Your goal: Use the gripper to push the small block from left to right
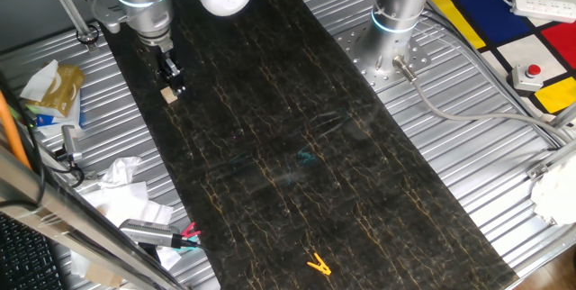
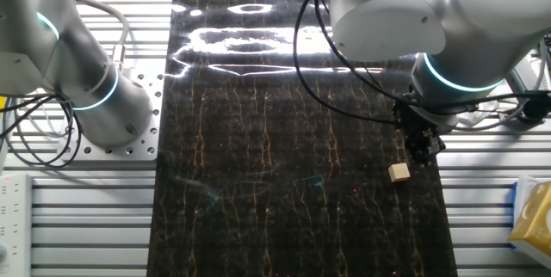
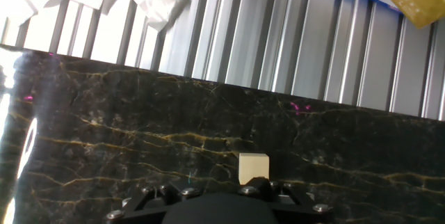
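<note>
A small tan wooden block is sitting on a dark marble-patterned mat with gold veining, close to the mat's edge, where the ribbed metal tabletop begins. In the one fixed view the block is lying near the mat's upper left; in the other fixed view it is appearing at the mat's right border. It is a cube, so it is offering no long axis to line up with; any flat face should serve for a push.

The black two-finger gripper is hanging just beside the block, well above the mat, on the side away from the open stretch of marble as seen in the one fixed view. In the hand view the block is sitting directly ahead of the gripper body, centred and well below it. The fingers are spread about halfway.

The working arm is the one carrying the gripper, its blue ring glowing above. A second arm's base is standing well apart across the mat. A yellow clip is lying far down the mat.
</note>
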`<state>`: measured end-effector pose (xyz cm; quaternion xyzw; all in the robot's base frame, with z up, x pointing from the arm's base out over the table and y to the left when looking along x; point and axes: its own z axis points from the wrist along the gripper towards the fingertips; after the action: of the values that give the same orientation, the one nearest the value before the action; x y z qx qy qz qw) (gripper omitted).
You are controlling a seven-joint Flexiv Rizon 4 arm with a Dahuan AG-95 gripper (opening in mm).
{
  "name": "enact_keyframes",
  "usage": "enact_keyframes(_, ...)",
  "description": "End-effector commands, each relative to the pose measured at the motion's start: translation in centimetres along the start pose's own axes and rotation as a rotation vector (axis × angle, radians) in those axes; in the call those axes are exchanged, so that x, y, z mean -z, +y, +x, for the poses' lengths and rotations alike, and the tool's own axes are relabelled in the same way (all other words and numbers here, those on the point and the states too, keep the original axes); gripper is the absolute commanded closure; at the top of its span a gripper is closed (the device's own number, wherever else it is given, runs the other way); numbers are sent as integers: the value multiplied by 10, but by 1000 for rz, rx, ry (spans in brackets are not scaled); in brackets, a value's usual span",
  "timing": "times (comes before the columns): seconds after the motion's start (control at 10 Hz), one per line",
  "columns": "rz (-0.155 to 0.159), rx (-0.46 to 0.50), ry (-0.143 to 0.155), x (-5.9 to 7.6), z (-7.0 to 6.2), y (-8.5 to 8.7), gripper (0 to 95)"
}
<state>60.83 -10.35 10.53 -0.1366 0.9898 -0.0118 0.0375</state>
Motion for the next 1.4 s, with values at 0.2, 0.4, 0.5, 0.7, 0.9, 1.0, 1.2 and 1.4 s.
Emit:
enact_keyframes(0.2, -20, -24, -5, 0, 2, -2, 380)
enact_keyframes(0.4, -33, -26, -9, -2, 2, -5, 190)
enact_keyframes(0.5, -45, -19, -14, -7, 2, -11, 190)
enact_keyframes(0.7, -60, -21, -13, -13, 2, -16, 190)
enact_keyframes(0.9, -64, -26, -8, -16, 1, -17, 190)
enact_keyframes(1.0, -66, -24, -8, -19, 0, -18, 190)
enact_keyframes(1.2, -69, -19, -10, -25, -2, -20, 190)
enact_keyframes(1.4, -69, -17, -10, -32, -3, -22, 190)
